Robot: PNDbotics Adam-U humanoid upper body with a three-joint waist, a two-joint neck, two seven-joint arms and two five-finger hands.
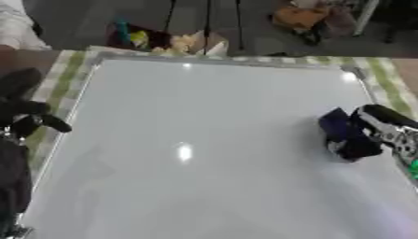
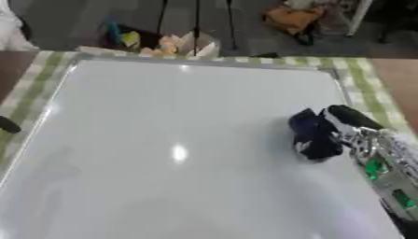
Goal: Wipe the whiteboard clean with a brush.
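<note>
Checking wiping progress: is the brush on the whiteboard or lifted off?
On it: the brush, held in the right hand, rests against the whiteboard surface.

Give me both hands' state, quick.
Left hand: at the board's left edge, holding nothing; fingers open.
Right hand: shut on the dark brush, on the whiteboard.

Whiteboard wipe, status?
Right robot hand shut on brush, pressed to whiteboard right side. Left robot hand idle at left edge. Board looks clean, nothing blocking.
</note>
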